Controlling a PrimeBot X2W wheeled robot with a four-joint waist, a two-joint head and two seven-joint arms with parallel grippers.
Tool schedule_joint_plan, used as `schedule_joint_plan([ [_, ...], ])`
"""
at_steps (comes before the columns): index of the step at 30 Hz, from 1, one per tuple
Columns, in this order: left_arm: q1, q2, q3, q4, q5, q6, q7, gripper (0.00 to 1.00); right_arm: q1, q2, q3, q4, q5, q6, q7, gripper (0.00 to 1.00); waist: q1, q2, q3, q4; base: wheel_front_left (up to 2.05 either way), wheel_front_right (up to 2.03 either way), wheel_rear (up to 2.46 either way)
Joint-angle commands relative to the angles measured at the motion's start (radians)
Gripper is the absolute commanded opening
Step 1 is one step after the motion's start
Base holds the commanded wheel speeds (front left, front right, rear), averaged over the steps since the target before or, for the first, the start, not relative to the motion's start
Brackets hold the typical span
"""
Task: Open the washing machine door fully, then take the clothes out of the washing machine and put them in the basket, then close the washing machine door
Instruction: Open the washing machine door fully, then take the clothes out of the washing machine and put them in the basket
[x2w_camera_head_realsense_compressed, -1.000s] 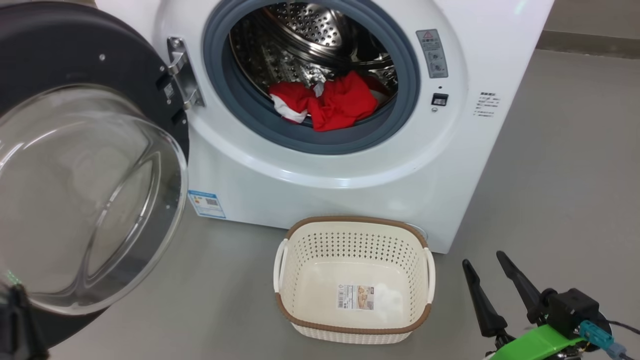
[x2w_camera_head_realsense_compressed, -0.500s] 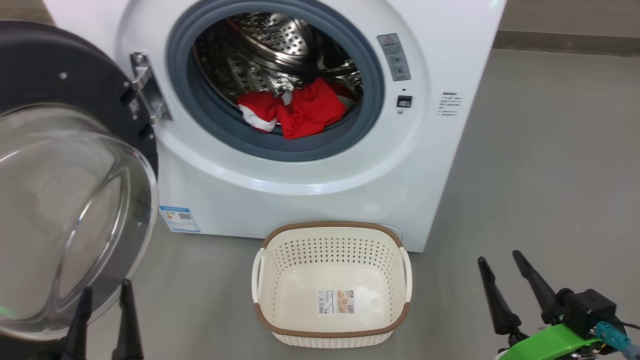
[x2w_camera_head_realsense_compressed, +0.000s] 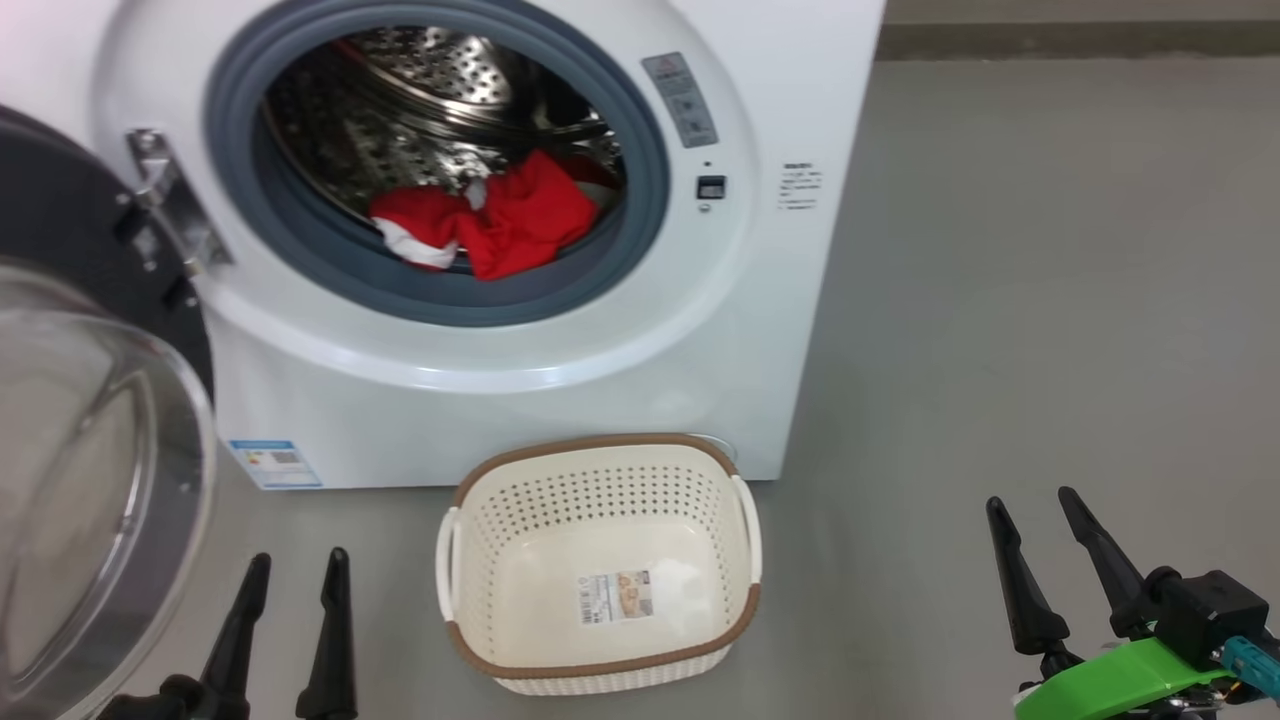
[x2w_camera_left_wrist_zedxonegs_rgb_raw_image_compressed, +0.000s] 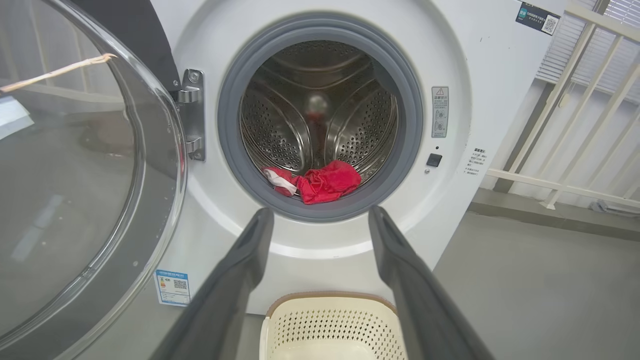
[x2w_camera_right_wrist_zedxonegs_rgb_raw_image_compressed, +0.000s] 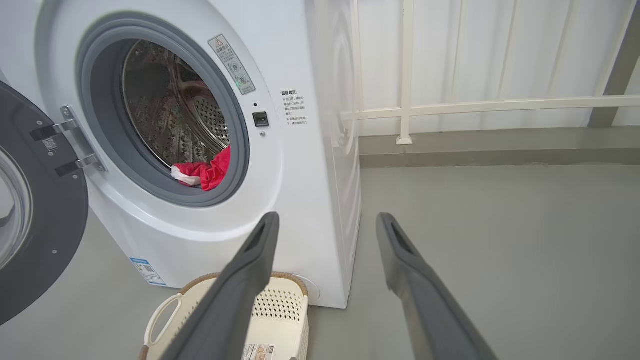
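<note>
The white washing machine (x2w_camera_head_realsense_compressed: 520, 400) stands ahead with its round door (x2w_camera_head_realsense_compressed: 90, 420) swung open to the left, glass bowl toward me. Red clothes (x2w_camera_head_realsense_compressed: 490, 222) with white patches lie at the front of the steel drum, also seen in the left wrist view (x2w_camera_left_wrist_zedxonegs_rgb_raw_image_compressed: 320, 181) and the right wrist view (x2w_camera_right_wrist_zedxonegs_rgb_raw_image_compressed: 205, 172). The cream basket (x2w_camera_head_realsense_compressed: 598, 570) sits on the floor below the opening, nothing in it but a paper label. My left gripper (x2w_camera_head_realsense_compressed: 295, 565) is open at the lower left, near the door's edge. My right gripper (x2w_camera_head_realsense_compressed: 1035, 505) is open at the lower right, holding nothing.
Grey floor (x2w_camera_head_realsense_compressed: 1000, 300) stretches to the right of the machine. A white railing (x2w_camera_right_wrist_zedxonegs_rgb_raw_image_compressed: 475, 105) and a pale wall stand behind it. A blue sticker (x2w_camera_head_realsense_compressed: 275, 462) marks the machine's lower left front.
The head camera has swung, shifting the scene left. My left gripper opened and moved into view at the lower left, apart from the door. The right gripper stays open.
</note>
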Motion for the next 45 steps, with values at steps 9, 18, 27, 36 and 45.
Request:
schedule_joint_plan([
  [9, -0.037, 0.026, -0.010, -0.024, 0.002, -0.005, -0.005, 1.00, -0.017, -0.013, -0.004, -0.036, -0.004, 0.006, -0.009, 1.00, 0.0000, 0.0000, 0.033, -0.101, 0.00, 0.00, 0.00],
  [18, -0.048, 0.031, -0.030, -0.031, 0.016, -0.005, -0.005, 1.00, -0.006, -0.012, -0.022, -0.039, -0.004, 0.006, -0.009, 1.00, 0.0000, 0.0000, 0.044, -0.129, 0.00, 0.00, 0.00],
  [27, -0.052, 0.031, -0.037, -0.034, 0.002, -0.005, -0.005, 1.00, -0.011, -0.009, -0.027, -0.041, -0.007, 0.006, -0.009, 1.00, 0.0000, 0.0000, 0.045, -0.130, 0.00, 0.00, 0.00],
  [36, -0.056, 0.041, -0.046, -0.035, -0.023, -0.005, -0.005, 1.00, -0.010, -0.008, -0.021, -0.041, -0.008, 0.006, -0.009, 1.00, 0.0000, 0.0000, 0.042, -0.127, 0.00, -0.01, 0.01],
  [45, -0.060, 0.046, -0.047, -0.039, -0.032, -0.005, -0.005, 1.00, -0.010, -0.006, -0.016, -0.041, -0.007, 0.006, -0.009, 1.00, 0.0000, 0.0000, 0.041, -0.124, 0.73, -0.77, 0.05],
])
